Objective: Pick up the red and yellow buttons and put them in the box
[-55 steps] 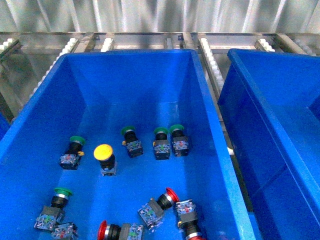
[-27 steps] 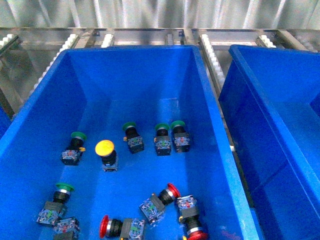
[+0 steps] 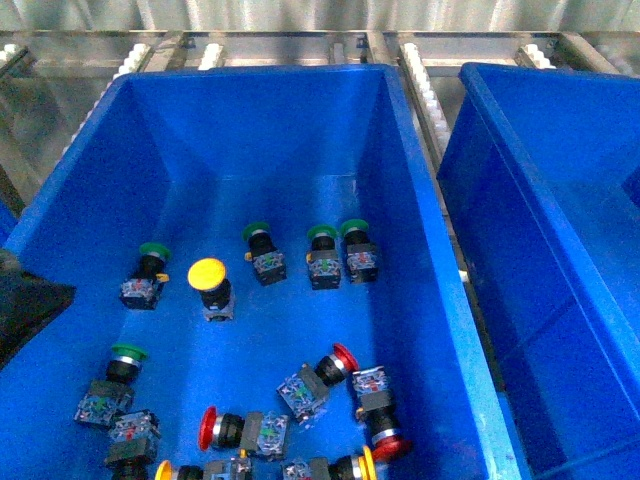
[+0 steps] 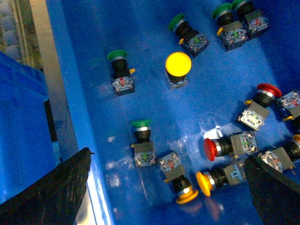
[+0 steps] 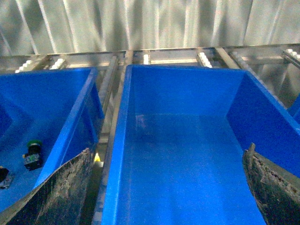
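Plainly nothing is placed yet: the deep glossy blue plastic box (image 5: 187,93) shows a bare floor, the neighbouring blue plastic bin (image 3: 420,200) holds everything, the left tool (image 4: 167,157) and right tool (image 5: 168,150) gape wide and empty, and the red and yellow mushroom-capped push-buttons (image 3: 207,275) lie mostly toward that bin's near edge.

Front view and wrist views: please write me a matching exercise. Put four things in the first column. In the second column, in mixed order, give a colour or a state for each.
Column 1
1. upright button
2. lying button nearest the right wall of the middle bin
3. left gripper
4. right-hand bin

Column 2
a. open
b. red cap
c. no buttons seen inside
d. yellow cap

Pairs: 1-d, 2-b, 3-a, 4-c
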Motion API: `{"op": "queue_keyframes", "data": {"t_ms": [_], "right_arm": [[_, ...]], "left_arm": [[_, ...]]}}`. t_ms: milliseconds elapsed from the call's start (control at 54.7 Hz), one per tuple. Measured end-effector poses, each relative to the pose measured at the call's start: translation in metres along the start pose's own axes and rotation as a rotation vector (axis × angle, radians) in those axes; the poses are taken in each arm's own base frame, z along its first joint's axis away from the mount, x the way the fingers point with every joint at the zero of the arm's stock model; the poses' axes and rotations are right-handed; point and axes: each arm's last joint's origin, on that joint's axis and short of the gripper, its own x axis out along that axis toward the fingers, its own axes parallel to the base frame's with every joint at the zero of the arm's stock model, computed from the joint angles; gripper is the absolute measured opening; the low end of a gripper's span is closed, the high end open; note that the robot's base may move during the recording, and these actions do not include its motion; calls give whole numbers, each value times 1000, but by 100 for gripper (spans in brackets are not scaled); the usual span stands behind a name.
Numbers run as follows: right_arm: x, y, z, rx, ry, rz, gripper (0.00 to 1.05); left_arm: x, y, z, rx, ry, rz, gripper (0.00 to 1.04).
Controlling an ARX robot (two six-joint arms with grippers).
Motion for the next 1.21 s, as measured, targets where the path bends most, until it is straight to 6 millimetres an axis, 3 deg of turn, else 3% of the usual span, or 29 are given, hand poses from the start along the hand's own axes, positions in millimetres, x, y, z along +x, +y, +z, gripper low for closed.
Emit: {"op": "queue_keyframes", "data": {"t_ms": [220,585,732,860,1207], "right_arm": [[0,0,0,0,0,0,98],[0,0,0,0,0,0,98],[0,0,0,0,0,0,98],[0,0,0,0,0,0,98],[0,0,0,0,0,0,98]], "left_arm": [[57,-3,17,53,84,-14,97],[127,-10,34,95,148,-49,97],[154,-9,32,105,182,-41,97],[173,-9,29,120,203,-40,97],[199,-23,33,149,201,-90,97]]}}
